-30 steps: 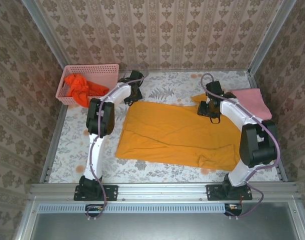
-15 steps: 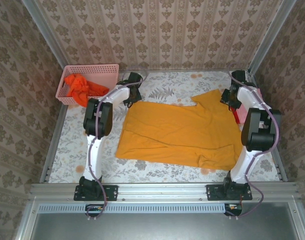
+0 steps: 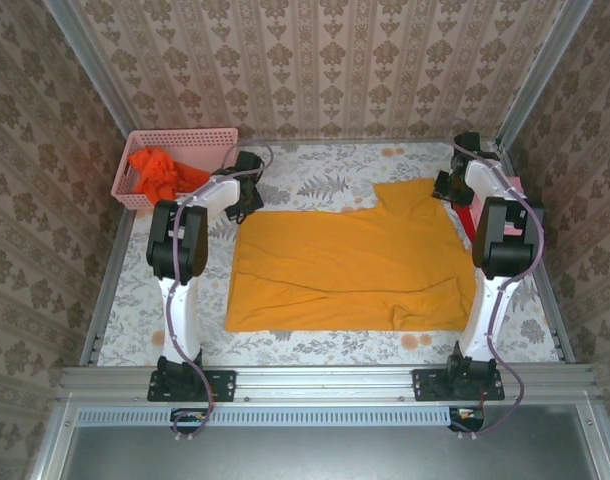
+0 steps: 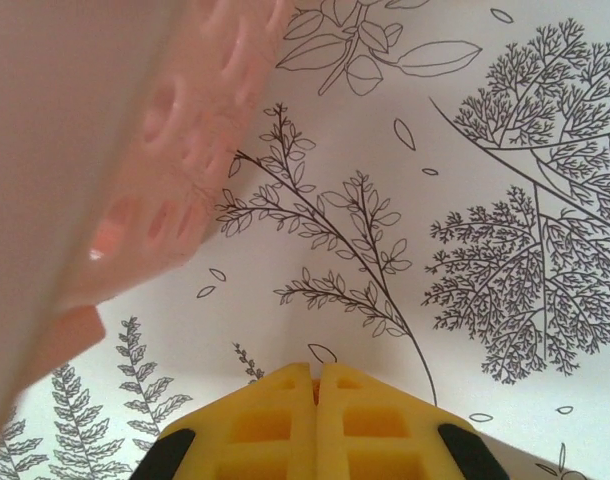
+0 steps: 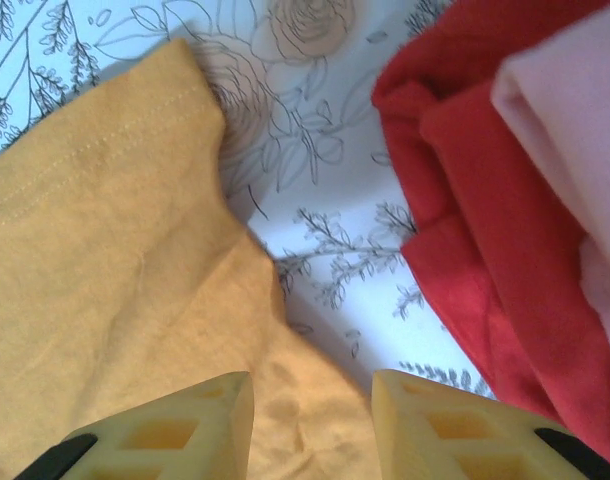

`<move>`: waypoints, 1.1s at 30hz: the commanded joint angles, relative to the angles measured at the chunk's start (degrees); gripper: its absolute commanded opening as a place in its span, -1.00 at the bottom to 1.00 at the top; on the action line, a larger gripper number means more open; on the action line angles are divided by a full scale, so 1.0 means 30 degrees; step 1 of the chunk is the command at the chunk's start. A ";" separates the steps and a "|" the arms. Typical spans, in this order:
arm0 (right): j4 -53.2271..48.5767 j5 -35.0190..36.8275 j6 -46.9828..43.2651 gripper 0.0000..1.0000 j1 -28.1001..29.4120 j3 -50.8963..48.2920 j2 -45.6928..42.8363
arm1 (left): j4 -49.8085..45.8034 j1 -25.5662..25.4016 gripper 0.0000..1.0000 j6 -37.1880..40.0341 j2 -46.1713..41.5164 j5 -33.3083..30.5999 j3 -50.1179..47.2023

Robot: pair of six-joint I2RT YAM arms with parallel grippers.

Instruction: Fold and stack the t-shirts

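subject item: golden-yellow soft cloth t-shirt (image 3: 350, 265), spread flat on the floral-printed tablecloth (image 3: 325, 170), long axis running crosswise from the left arm's side to the right arm's side. one sleeve projects from the far edge and points toward the right gripper (image 5: 313, 400); the near corner on that same side is folded over on itself. from the right wrist view the shirt lies under and to the left of the right gripper's fingers, with its stitched edge ahead on the left. just right of this gripper, across a strip of bare tablecloth, lies a folded red cloth t-shirt (image 5: 485, 250) with a pale pink cloth t-shirt (image 5: 575, 120) on top. right gripper: jaws partly apart with a clear gap between them, nothing clamped; whether the pads touch the yellow cloth cannot be determined. left gripper (image 4: 317, 385): fingers pressed together, pinching the shirt's far corner. a pink plastic lattice basket (image 3: 185, 140) stands close on this gripper's left, its wall crowding the left wrist view; a crumpled orange-red cloth t-shirt (image 3: 160, 172) lies inside it.
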 commanded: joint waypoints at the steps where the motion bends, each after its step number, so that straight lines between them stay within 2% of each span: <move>1: -0.0848 -0.0226 -0.1374 -0.25 0.0258 0.1327 0.1397 | -0.0061 -0.0032 -1.00 -0.0253 -0.0177 0.0143 0.0364; 10: -0.2574 -0.0446 -0.1971 -0.32 0.0750 0.4580 0.4269 | -0.0294 -0.0146 -1.00 -0.0133 0.0151 0.0262 0.0955; 22: -0.2145 -0.0421 -0.2649 -0.29 0.0955 0.5291 0.4269 | -0.0237 -0.0133 -1.00 -0.0015 0.0383 0.0462 0.1066; 27: -0.3681 -0.0166 -0.2707 -0.34 0.1065 0.6847 0.5556 | -0.0208 -0.0143 -1.00 -0.0023 0.0376 0.0573 0.1070; 33: -0.4395 0.0118 -0.2787 -0.31 0.1087 0.7546 0.6432 | -0.0225 -0.0132 -1.00 0.0157 0.0286 0.0553 0.1036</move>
